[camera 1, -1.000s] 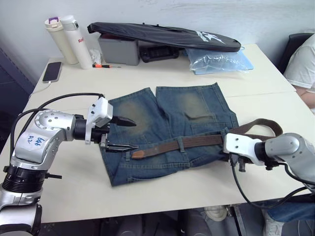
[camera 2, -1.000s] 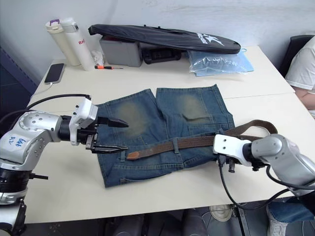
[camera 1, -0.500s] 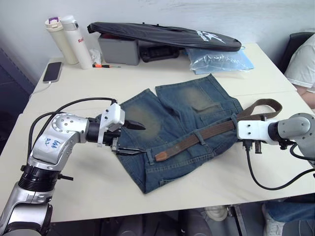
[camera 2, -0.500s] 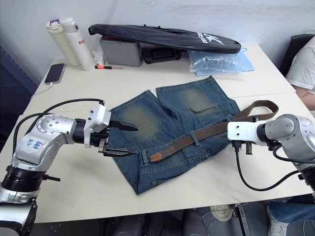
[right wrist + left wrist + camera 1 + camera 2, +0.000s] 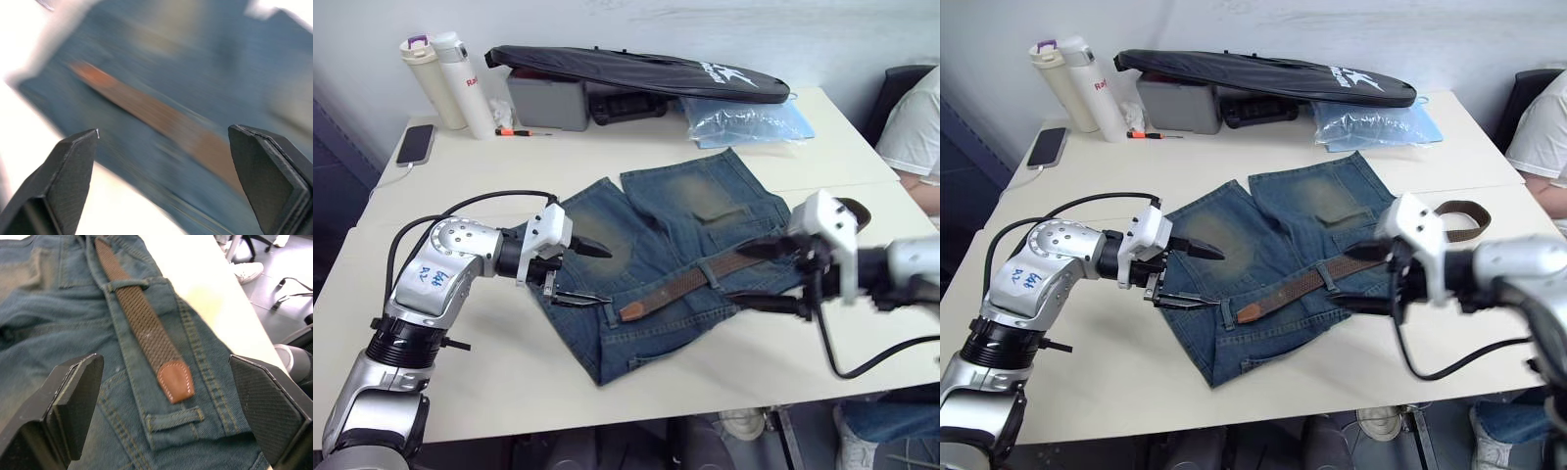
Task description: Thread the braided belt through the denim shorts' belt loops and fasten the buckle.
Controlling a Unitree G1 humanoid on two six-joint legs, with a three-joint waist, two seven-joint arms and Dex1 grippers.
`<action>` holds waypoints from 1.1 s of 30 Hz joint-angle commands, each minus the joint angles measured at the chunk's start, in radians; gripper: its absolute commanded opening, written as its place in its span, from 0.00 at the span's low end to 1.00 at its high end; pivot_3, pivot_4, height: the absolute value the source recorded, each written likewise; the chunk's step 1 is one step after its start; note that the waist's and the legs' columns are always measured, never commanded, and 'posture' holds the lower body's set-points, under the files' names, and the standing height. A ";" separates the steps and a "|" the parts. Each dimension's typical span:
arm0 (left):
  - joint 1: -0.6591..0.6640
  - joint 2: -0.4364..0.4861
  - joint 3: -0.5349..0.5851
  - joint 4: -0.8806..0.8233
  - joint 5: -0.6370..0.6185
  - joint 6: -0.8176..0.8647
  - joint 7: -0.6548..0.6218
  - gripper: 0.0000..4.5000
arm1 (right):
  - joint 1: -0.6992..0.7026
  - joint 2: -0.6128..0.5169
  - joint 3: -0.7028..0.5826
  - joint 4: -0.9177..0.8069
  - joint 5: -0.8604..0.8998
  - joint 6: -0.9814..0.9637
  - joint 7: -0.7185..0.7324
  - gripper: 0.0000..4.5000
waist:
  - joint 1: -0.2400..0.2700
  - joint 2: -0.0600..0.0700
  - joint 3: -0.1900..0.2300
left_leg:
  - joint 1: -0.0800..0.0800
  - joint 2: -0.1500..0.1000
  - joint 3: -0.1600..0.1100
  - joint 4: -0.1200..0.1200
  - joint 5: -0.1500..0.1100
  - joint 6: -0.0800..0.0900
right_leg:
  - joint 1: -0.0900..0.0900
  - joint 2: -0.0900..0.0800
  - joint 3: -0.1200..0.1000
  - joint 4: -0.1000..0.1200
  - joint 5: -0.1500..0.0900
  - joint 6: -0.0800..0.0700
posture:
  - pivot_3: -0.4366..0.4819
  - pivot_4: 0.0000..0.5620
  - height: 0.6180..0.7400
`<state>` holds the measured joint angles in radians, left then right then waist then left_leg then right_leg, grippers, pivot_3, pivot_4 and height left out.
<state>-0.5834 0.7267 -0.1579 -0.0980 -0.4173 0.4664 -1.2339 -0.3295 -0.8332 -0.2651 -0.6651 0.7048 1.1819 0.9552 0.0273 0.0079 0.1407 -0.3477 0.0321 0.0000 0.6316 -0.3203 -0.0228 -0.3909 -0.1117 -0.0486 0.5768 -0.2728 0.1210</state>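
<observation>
**Belt part-threaded, both grippers free**

I had the denim shorts (image 5: 666, 264) lying flat but skewed on the table (image 5: 460, 392), waistband toward me, so the belt loops faced the arms. The braided belt (image 5: 690, 284) lay along that waistband and passed under one belt loop (image 5: 128, 284), as the left wrist view showed; its tan leather tip (image 5: 175, 381) stopped just short of the next loop (image 5: 175, 417), which I judged to be the one to feed next.

My left gripper (image 5: 585, 272) hung at the shorts' left edge with its fingers spread wide, holding nothing, lined up on that tip. My right gripper (image 5: 771, 276) was over the right end of the waistband, fingers likewise apart and empty.

The belt was a brown woven strap, flat and untwisted where I could see it. Its far end curled off the shorts onto the table behind my right arm; I couldn't make out the buckle there.
</observation>
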 commanded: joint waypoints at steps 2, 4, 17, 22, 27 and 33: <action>-0.017 0.013 0.014 -0.001 0.014 -0.003 -0.001 1.00 | 0.058 0.281 -0.152 -0.065 0.174 0.333 -0.240 1.00 | 0.002 0.002 0.000 | -0.002 -0.001 0.000 0.001 0.000 -0.001 | -0.001 -0.001 0.000 0.000 0.000 0.000 | 0.48 0.27 1.00; -0.011 0.014 0.015 -0.005 0.024 -0.005 0.010 1.00 | 0.071 0.452 -0.232 -0.029 0.221 0.425 -0.344 1.00 | -0.001 -0.003 -0.003 | -0.002 -0.002 0.000 0.002 0.000 0.000 | 0.000 -0.002 0.001 0.000 0.001 -0.001 | 0.48 0.27 1.00; 0.026 0.041 0.035 -0.052 0.030 0.010 0.034 1.00 | 0.079 0.856 -0.380 0.205 0.603 0.431 -1.061 1.00 | -0.019 0.003 -0.001 | 0.002 -0.001 0.001 -0.003 -0.001 0.002 | -0.002 -0.001 0.001 0.006 0.000 -0.002 | 0.48 0.27 1.00; 0.066 0.065 0.033 -0.073 0.049 -0.009 0.046 1.00 | 0.099 0.877 -0.310 0.262 0.741 0.349 -1.301 1.00 | -0.029 0.003 -0.001 | 0.003 -0.001 0.000 -0.004 -0.001 0.003 | -0.002 -0.001 0.001 0.006 -0.001 -0.003 | 0.48 0.27 1.00; 0.080 0.079 0.048 -0.089 0.049 -0.011 0.056 1.00 | 0.105 0.810 -0.179 0.334 0.920 0.185 -1.485 1.00 | -0.032 0.003 -0.001 | 0.004 -0.001 0.001 -0.004 -0.001 0.003 | -0.002 -0.001 0.001 0.006 -0.001 -0.003 | 0.48 0.27 1.00; 0.100 0.090 0.065 -0.101 0.049 -0.012 0.068 1.00 | 0.113 0.680 -0.020 0.370 1.090 0.025 -1.561 1.00 | -0.034 0.003 -0.001 | 0.004 -0.001 0.001 -0.004 -0.001 0.003 | -0.001 -0.001 0.002 0.006 -0.001 -0.004 | 0.48 0.27 1.00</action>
<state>-0.4924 0.8032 -0.1258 -0.1614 -0.3648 0.4645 -1.1705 -0.2222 -0.1332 -0.3195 -0.2971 1.7434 1.2452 -0.5953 -0.0064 0.0107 0.1395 -0.3434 0.0315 0.0007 0.6273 -0.3213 -0.0192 -0.3922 -0.1127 -0.0468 0.5829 -0.2738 0.1174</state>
